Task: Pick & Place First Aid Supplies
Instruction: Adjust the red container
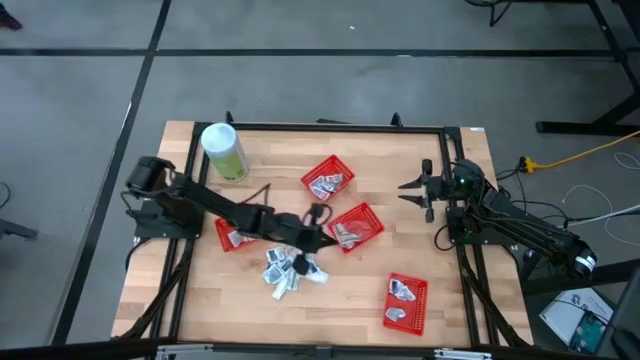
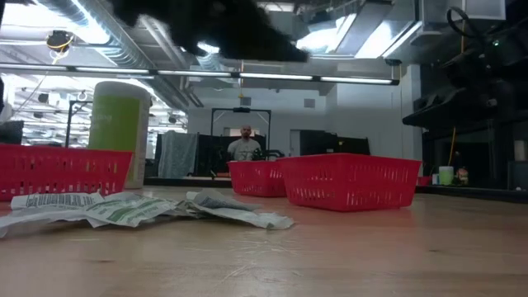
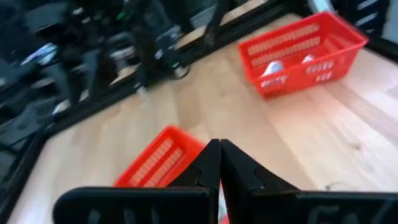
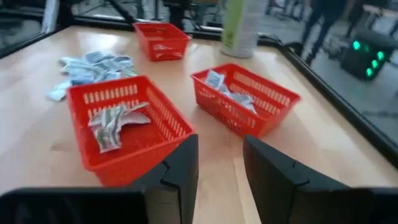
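Observation:
The first aid supplies (image 1: 290,268) lie in a loose pile of flat white-grey packets near the table's middle, also seen in the low view (image 2: 124,208) and the right wrist view (image 4: 93,65). More packets lie in the red baskets. My left gripper (image 1: 322,238) is shut and hovers above the pile's far right side, at the left edge of the middle basket (image 1: 356,226). In its wrist view the fingertips (image 3: 219,144) meet, with nothing showing between them. My right gripper (image 1: 412,190) waits open (image 4: 221,168) at the table's right, touching nothing.
There are several red mesh baskets: one at the far middle (image 1: 328,178), one on the left under my left arm (image 1: 232,238), and one near the front right (image 1: 405,302). A tall pale-green canister (image 1: 225,150) stands at the far left. A person (image 2: 245,147) stands in the room beyond.

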`<state>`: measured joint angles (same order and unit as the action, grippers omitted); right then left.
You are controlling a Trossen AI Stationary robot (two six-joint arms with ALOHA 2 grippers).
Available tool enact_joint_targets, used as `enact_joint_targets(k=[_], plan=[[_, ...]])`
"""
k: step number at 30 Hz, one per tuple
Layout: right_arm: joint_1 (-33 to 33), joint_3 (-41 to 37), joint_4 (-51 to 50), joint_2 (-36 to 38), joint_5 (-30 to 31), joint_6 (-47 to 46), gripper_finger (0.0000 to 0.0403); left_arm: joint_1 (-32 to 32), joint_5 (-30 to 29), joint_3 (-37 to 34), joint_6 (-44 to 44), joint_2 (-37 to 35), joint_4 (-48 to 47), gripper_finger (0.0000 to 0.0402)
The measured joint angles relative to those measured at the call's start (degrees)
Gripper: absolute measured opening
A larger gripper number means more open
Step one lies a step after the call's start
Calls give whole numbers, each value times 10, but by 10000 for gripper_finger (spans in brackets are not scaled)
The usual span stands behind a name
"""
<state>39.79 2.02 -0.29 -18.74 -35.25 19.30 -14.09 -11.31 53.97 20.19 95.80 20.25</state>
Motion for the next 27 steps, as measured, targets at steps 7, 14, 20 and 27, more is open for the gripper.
enact_joint_targets(k=[7, 14, 20, 27], plan=[[0, 0, 0, 0, 28, -96, 126, 4, -76, -78, -19, -58, 13, 1], [0, 3, 69, 0, 70, -234, 126, 3, -99, -105, -32, -62, 10, 2], [-40, 59, -52, -8, 37, -224, 126, 3, -111, -105, -38, -62, 7, 3], [-138, 146, -102, -82, 98, -243, 126, 4, -118, -105, -36, -62, 7, 3]])
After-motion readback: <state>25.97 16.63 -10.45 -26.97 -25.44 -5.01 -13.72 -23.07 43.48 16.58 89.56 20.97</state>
